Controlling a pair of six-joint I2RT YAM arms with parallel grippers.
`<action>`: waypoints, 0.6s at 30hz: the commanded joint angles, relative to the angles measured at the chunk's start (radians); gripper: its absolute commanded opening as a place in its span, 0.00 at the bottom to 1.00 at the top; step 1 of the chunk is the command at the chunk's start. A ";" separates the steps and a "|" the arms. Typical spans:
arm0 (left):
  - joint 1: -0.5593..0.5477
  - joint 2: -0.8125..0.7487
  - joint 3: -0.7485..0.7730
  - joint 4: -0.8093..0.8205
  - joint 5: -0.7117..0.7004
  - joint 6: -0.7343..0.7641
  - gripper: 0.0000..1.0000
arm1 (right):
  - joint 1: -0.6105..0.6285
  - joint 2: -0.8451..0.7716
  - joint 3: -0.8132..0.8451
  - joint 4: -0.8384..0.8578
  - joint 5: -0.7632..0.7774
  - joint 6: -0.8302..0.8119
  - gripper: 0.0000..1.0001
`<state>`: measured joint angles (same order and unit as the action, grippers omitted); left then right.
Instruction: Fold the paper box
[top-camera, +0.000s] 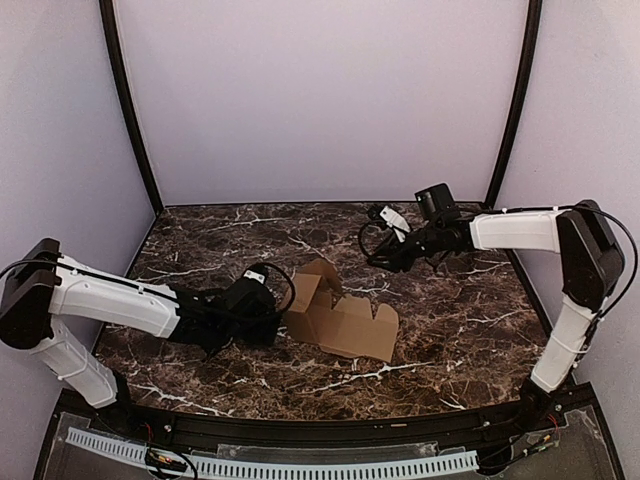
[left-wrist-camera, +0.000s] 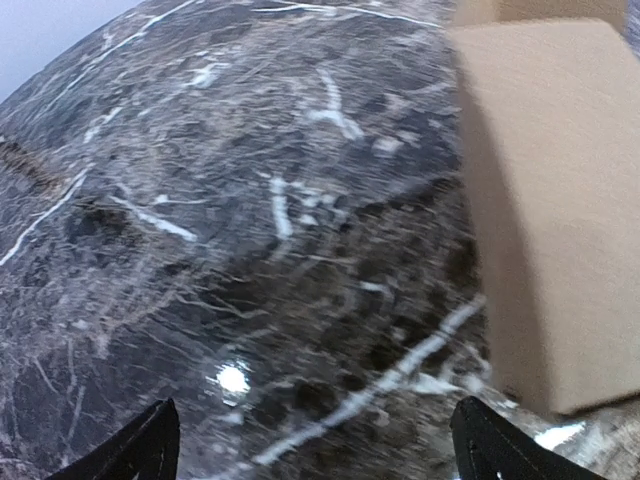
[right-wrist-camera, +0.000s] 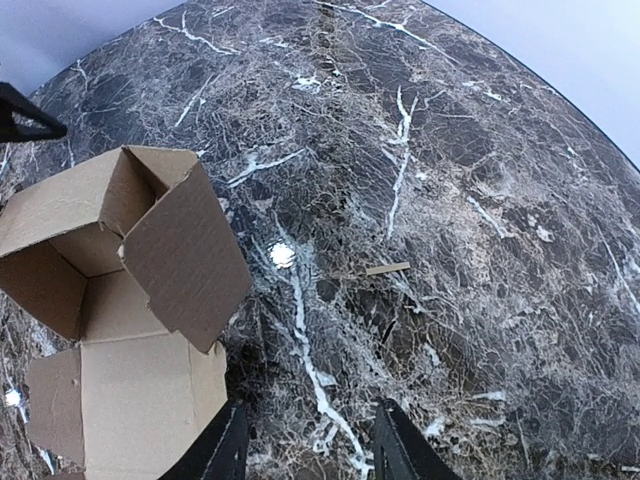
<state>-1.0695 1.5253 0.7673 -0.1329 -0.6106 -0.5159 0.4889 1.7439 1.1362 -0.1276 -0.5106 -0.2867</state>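
While the paper box (top-camera: 335, 318) sits part-folded at the middle of the dark marble-patterned table (top-camera: 460, 340), we see its right end spread flat and its left end raised into open walls, one flap leaning outward. Just left of the box, the left fingers (top-camera: 268, 318) hang low over the table, spread wide and holding nothing. The wrist view shows a cardboard panel close beside one tip, and we cannot tell whether they touch. Beyond the box and to its right, the right fingers (top-camera: 392, 255) hover above the table, parted with only bare stone between them, clear of the cardboard. A small tan scrap (right-wrist-camera: 385, 268) lies on the table, apart from the box.
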 joint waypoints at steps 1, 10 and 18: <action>0.129 -0.037 -0.028 0.120 -0.002 0.105 0.96 | -0.004 0.065 0.066 0.018 -0.028 0.023 0.43; 0.318 0.078 0.127 0.070 0.147 0.212 0.96 | -0.006 0.152 0.127 0.048 -0.007 -0.044 0.48; 0.244 -0.292 0.009 0.071 0.473 0.094 0.92 | 0.006 0.352 0.350 0.034 -0.059 -0.069 0.52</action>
<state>-0.7670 1.4296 0.8310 -0.0456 -0.2779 -0.3790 0.4892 2.0300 1.4155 -0.1081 -0.5426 -0.3393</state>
